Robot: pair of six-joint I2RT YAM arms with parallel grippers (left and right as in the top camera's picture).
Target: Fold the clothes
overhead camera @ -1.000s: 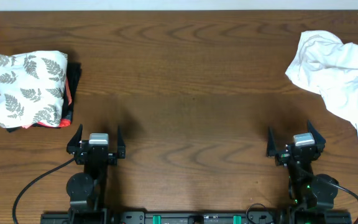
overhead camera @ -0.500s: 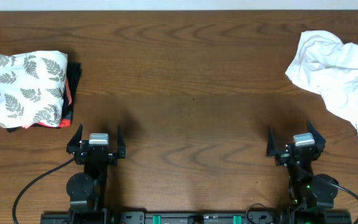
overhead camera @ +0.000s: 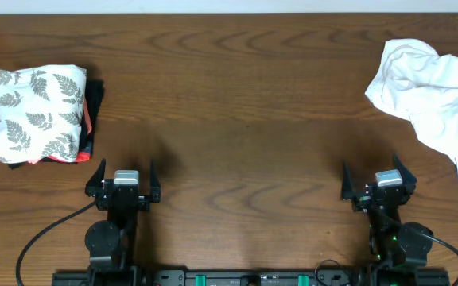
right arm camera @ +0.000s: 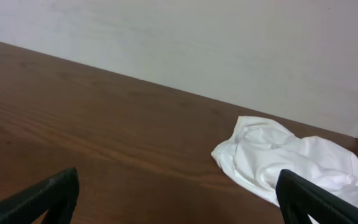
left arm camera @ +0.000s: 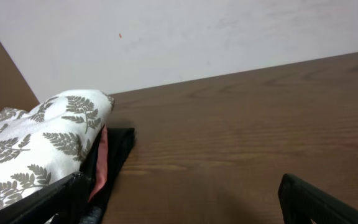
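From above, the crumpled white T-shirt (overhead camera: 429, 95) lies at the upper right of the wooden table (overhead camera: 237, 95), running off the right edge. A fern-patterned cloth (overhead camera: 34, 111) sits at the upper left on top of black and red garments (overhead camera: 92, 119). The left gripper (overhead camera: 124, 168) and right gripper (overhead camera: 372, 171) wait at the bottom, jaws spread wide, holding nothing.

In the left wrist view, the fern-patterned cloth fills the lower left, beyond the left finger.

In the right wrist view, the T-shirt (right arm camera: 284, 165) lies at right of centre, well beyond the splayed fingers.
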